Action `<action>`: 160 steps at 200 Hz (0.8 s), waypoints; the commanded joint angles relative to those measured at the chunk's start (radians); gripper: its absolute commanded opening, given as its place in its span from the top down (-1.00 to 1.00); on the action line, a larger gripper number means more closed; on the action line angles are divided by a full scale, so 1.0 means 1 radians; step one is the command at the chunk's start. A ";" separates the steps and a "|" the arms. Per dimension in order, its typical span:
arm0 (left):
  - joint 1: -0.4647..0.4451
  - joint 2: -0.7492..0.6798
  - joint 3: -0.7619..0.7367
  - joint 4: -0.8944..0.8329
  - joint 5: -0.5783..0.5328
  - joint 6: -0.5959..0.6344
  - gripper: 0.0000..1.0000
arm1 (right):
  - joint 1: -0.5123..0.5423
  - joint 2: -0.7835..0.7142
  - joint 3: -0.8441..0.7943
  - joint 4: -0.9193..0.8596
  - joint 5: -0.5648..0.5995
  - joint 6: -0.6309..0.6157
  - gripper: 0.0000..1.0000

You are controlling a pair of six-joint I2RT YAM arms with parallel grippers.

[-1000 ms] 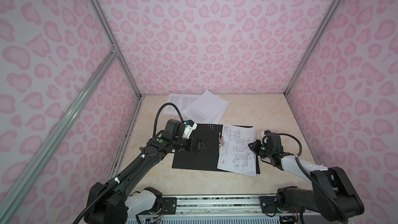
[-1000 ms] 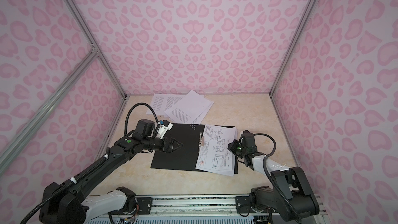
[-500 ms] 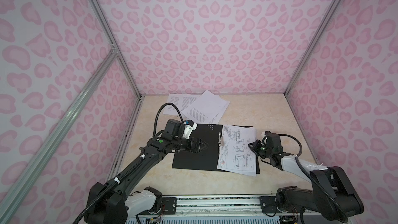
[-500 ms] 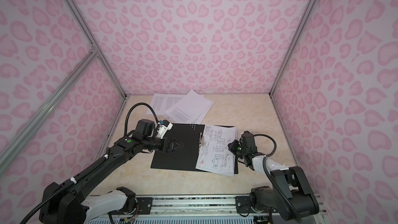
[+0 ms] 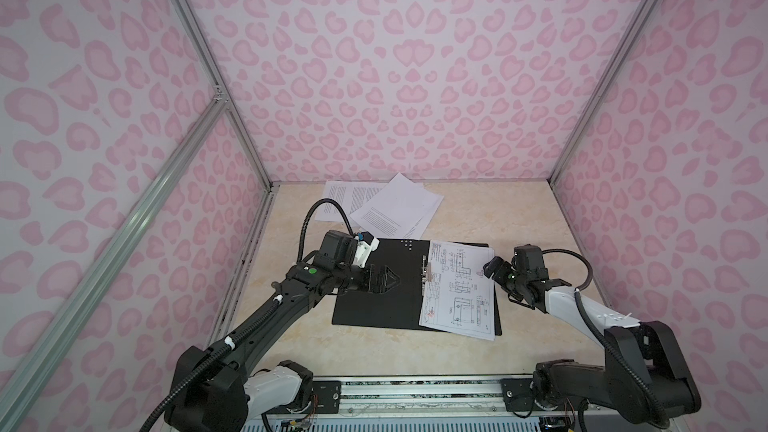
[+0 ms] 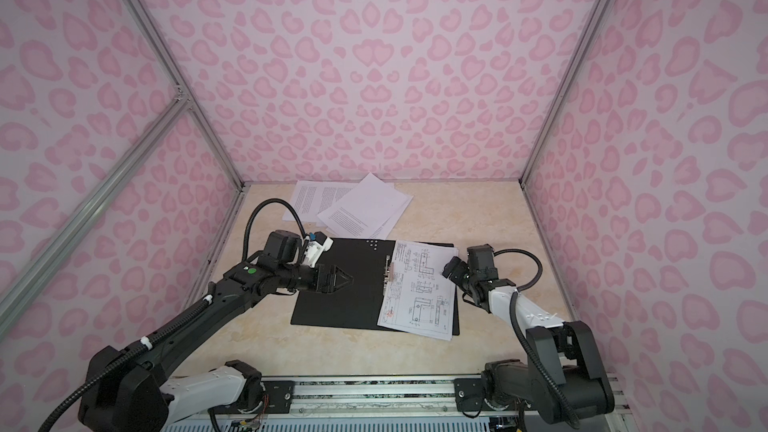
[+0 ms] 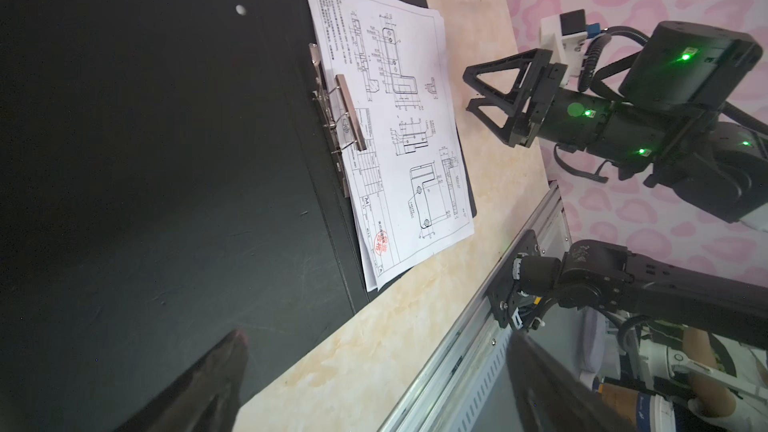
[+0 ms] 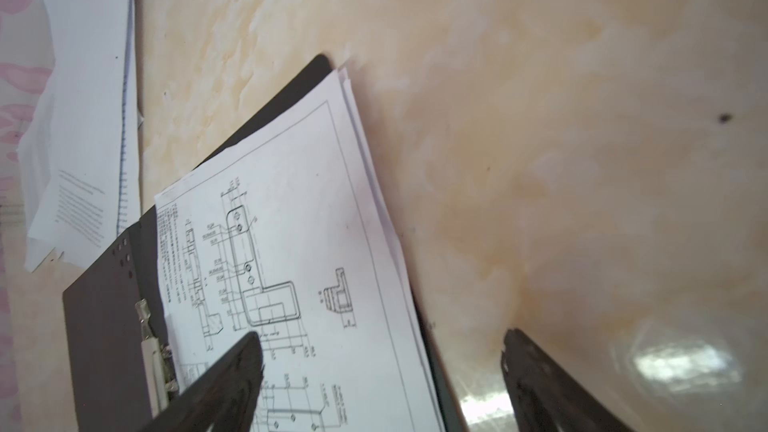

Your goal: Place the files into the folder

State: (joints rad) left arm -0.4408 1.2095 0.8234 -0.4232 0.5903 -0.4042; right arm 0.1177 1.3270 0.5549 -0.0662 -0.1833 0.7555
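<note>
The folder point(image 5: 374, 288) point(image 6: 332, 297) lies open on the table, black inside up, with a metal spine clip point(image 5: 424, 274) point(image 7: 345, 118) down its middle. A file with line drawings point(image 5: 457, 288) point(image 6: 419, 288) point(image 7: 407, 118) point(image 8: 291, 222) rests on its right half, other sheets under it. More files point(image 5: 386, 209) point(image 6: 357, 209) point(image 8: 83, 139), printed with text, lie loose behind the folder. My left gripper point(image 5: 395, 280) point(image 7: 378, 338) hovers open over the folder's left half. My right gripper point(image 5: 490, 270) point(image 8: 382, 334) is open, its fingers either side of the drawing sheet's right edge, holding nothing.
Pink patterned walls point(image 5: 415, 76) close in the marble table point(image 5: 519, 209) on three sides. An aluminium rail point(image 5: 415, 384) with both arm bases runs along the front edge. Bare tabletop shows right of the folder and at the back right.
My right gripper has gone from shut to open at the drawing sheet's right edge. The left arm, the folder and the loose sheets have not moved.
</note>
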 commanded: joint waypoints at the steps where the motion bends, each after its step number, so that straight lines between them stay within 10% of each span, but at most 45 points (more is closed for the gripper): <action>1: -0.003 0.039 -0.016 0.034 -0.043 -0.088 -0.96 | -0.022 0.065 0.060 -0.008 -0.010 -0.094 -0.83; 160: -0.009 0.346 -0.083 0.085 -0.305 -0.251 -0.97 | -0.029 0.402 0.313 0.131 -0.136 -0.007 -0.70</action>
State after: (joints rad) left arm -0.4488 1.5158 0.7551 -0.3183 0.3656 -0.6586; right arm 0.0792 1.7168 0.8524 0.0723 -0.3183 0.7280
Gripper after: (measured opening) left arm 0.981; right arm 0.851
